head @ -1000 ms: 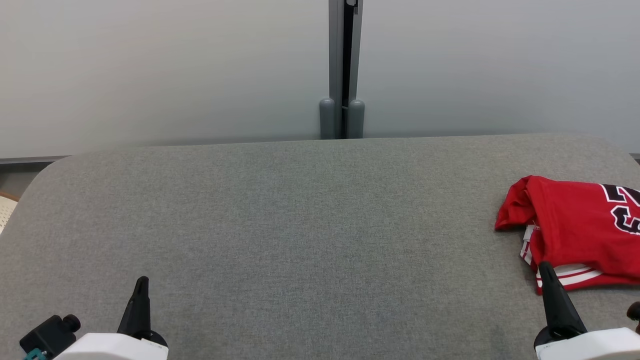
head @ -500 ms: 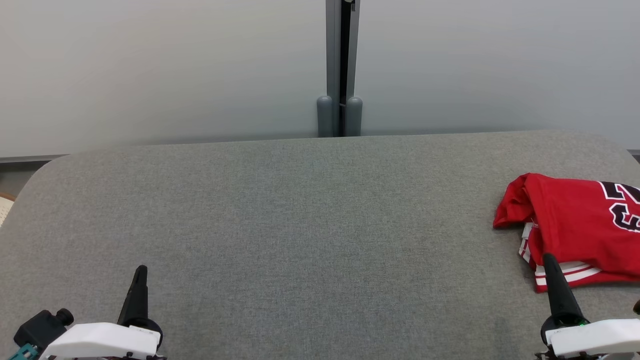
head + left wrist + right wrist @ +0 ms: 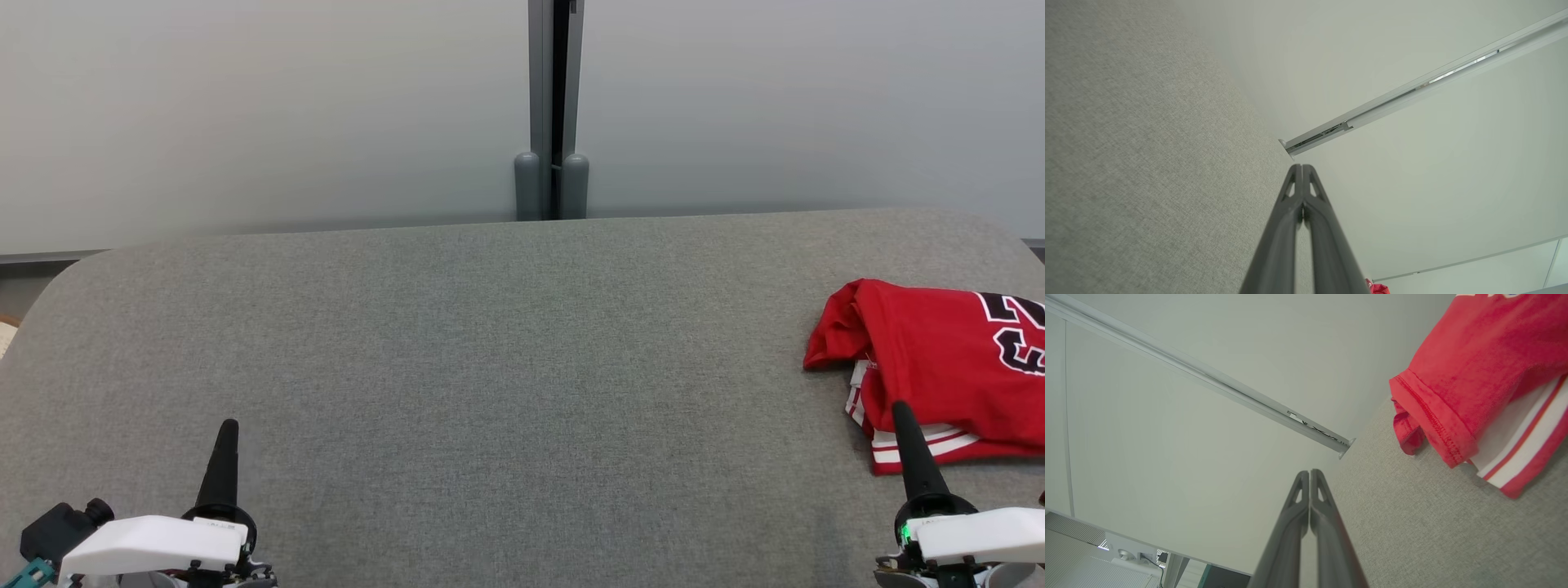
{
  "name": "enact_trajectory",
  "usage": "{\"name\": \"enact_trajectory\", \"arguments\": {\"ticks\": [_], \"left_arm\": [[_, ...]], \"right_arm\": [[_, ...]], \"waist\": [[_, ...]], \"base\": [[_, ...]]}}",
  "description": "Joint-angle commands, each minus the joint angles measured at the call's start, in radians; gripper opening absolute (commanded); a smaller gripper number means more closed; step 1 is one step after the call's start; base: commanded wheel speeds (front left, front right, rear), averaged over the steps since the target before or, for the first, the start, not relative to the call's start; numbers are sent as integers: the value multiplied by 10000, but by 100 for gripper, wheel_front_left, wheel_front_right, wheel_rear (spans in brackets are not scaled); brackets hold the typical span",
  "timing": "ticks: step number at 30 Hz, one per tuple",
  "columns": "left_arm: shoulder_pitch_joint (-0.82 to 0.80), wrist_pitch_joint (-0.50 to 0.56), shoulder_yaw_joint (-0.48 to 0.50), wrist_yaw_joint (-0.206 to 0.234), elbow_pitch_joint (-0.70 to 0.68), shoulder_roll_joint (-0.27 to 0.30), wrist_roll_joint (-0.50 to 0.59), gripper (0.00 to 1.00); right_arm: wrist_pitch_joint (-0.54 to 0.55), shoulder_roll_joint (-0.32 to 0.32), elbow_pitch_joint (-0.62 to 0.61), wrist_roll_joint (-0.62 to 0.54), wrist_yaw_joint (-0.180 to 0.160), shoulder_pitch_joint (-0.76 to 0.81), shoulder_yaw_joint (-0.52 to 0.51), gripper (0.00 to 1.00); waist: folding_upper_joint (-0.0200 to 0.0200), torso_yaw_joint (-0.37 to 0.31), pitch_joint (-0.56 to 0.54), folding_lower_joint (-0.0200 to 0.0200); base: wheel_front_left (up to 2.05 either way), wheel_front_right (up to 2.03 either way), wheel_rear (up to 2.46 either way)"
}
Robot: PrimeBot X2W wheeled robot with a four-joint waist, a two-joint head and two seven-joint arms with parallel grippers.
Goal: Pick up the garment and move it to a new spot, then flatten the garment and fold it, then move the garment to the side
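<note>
Both fingertips are noted slightly higher in the head view than a second ago. A small shift of the whole scene is put down to the camera, and the cloth is taken as unmoved.

The garment point(image 3: 939, 367), a red jersey with white striped trim, is found bunched at the far right of the grey table point(image 3: 490, 367), partly cut off by the frame edge. The right gripper point(image 3: 900, 411) is seen pressed shut, empty, its tip overlapping the near hem in the head view; in the right wrist view the cloth lies off to one side, and no contact can be confirmed. The left gripper point(image 3: 228, 429) is likewise closed and empty, well apart.

Risks judged:
- cloth pushed rather than pinched if the jaws are not opened first;
- only the top layer caught, so the bundle unfurls unevenly;
- garment dragged toward the right table edge.
</note>
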Motion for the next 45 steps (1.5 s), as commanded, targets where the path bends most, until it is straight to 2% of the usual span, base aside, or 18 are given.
{"name": "enact_trajectory", "arguments": {"ticks": [1,45], "left_arm": [[-291,72,105,-110,-61,38,-188,0],[-871,950,899,-688,197,-512,-3072,0]], "right_arm": [[22,-72,8,256,1,-206,-50,0],[270,-20,1015,3961,1,-1103,-360,0]], "waist": [[-1,-4,5,0],[-1,-171,216,0]], "base": [[0,0,0],[0,0,0]]}}
